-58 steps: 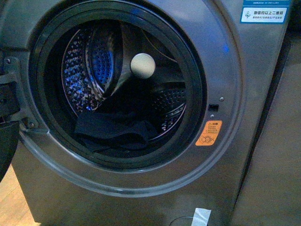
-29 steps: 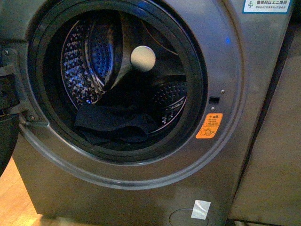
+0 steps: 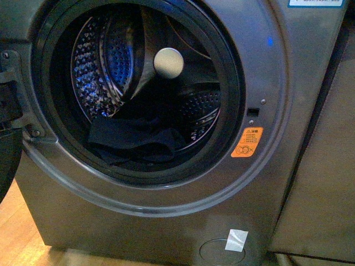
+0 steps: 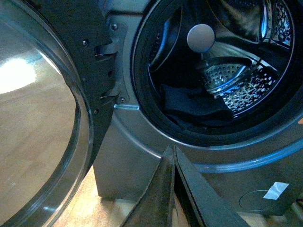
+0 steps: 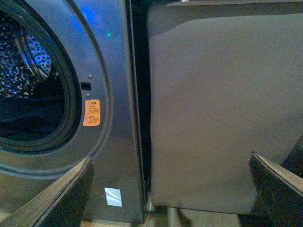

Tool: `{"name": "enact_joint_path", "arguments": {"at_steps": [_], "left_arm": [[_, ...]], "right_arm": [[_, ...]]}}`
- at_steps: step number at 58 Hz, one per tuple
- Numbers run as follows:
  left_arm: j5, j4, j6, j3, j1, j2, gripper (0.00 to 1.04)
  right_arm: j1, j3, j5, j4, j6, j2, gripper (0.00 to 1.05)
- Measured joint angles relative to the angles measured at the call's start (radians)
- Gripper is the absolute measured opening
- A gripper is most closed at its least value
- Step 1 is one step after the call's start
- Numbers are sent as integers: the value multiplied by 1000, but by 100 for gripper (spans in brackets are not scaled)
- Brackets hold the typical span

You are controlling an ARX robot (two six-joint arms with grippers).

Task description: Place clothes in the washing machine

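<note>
The grey washing machine (image 3: 288,105) fills the front view, its porthole open. The dark navy clothes (image 3: 133,141) lie inside the steel drum (image 3: 97,72) at the bottom; they also show in the left wrist view (image 4: 194,104) and dimly in the right wrist view (image 5: 28,120). My left gripper (image 4: 171,153) is shut and empty, outside the machine below the porthole rim. My right gripper (image 5: 170,163) is open and empty, in front of the machine's right edge and the cabinet. Neither gripper shows in the front view.
The open glass door (image 4: 42,118) hangs at the machine's left on its hinge (image 4: 106,71). A grey-beige cabinet (image 5: 218,104) stands right of the machine. An orange sticker (image 3: 246,142) and white tape patch (image 3: 237,240) mark the front. Wooden floor (image 3: 16,233) lies below.
The front view has shifted slightly, the machine sitting a little differently in the frame. The clothes lie in the same place in the drum.
</note>
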Motion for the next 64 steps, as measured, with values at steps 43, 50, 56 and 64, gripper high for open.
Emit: {"name": "enact_joint_path", "arguments": {"at_steps": [43,50,56,64], "left_arm": [[0,-180,0,0,0,-173,39],[0,-180,0,0,0,-173,63],[0,-180,0,0,0,-173,82],[0,-180,3,0,0,-173,99]], "right_arm": [[0,0,0,0,0,0,97],[0,0,0,0,0,0,97],[0,0,0,0,0,0,97],[0,0,0,0,0,0,97]]}}
